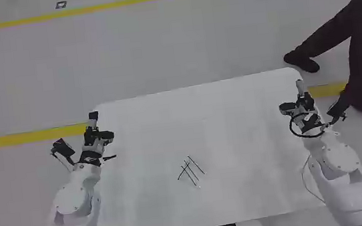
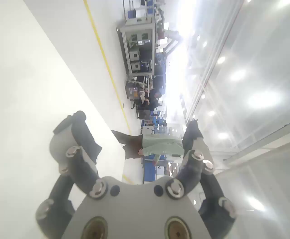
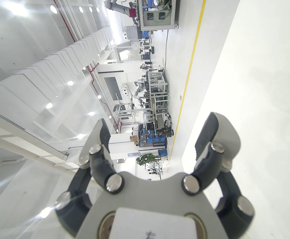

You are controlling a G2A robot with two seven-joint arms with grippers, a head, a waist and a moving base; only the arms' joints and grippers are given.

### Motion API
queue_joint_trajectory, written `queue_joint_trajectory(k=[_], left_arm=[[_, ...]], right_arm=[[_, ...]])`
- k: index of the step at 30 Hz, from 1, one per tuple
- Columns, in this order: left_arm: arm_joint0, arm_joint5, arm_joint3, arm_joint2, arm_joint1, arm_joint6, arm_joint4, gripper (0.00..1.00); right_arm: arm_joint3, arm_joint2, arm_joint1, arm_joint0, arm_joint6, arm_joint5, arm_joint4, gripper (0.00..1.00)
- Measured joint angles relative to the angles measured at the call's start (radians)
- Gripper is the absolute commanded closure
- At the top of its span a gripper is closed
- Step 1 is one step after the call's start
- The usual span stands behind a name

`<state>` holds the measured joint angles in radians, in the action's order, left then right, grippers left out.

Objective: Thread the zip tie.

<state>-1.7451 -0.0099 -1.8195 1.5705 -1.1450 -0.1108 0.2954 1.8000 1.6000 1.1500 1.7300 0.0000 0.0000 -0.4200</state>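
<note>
Left claw [image 2: 133, 122] spread wide, nothing in it, sitting at left edge of bench [image 1: 235, 120]. Right claw [image 3: 157, 124] same deal at right edge: wide, empty. My guess: you've got both held out to sides so top camera sees the work. Zip ties [image 1: 190, 171]: few thin dark strips flat near bench middle, robot's side, roughly parallel, one slanting across. Well apart from both claws. Nothing threaded yet.
</note>
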Motion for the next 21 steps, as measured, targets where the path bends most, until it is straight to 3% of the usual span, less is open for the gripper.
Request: queue_joint_trajectory(k=[2, 4, 15, 17, 21], left_arm=[[-0.008, 0.020, -0.007, -0.004, 0.005, -0.064, -0.042, 0.00], [-0.012, 0.010, -0.013, -0.002, 0.010, -0.126, -0.095, 0.00], [-0.007, 0.006, -0.022, -0.011, 0.011, -0.136, -0.113, 0.00], [-0.002, 0.020, -0.037, -0.026, 0.013, -0.162, -0.147, 0.00], [0.012, 0.088, -0.088, -0.078, 0.016, -0.217, -0.257, 0.00]], right_arm=[[0.000, 0.000, 0.000, 0.000, 0.000, 0.000, 0.000, 0.00], [0.000, 0.000, 0.000, 0.000, 0.000, 0.000, 0.000, 0.00], [0.000, 0.000, 0.000, 0.000, 0.000, 0.000, 0.000, 0.00], [0.000, 0.000, 0.000, 0.000, 0.000, 0.000, 0.000, 0.00], [0.000, 0.000, 0.000, 0.000, 0.000, 0.000, 0.000, 0.00]])
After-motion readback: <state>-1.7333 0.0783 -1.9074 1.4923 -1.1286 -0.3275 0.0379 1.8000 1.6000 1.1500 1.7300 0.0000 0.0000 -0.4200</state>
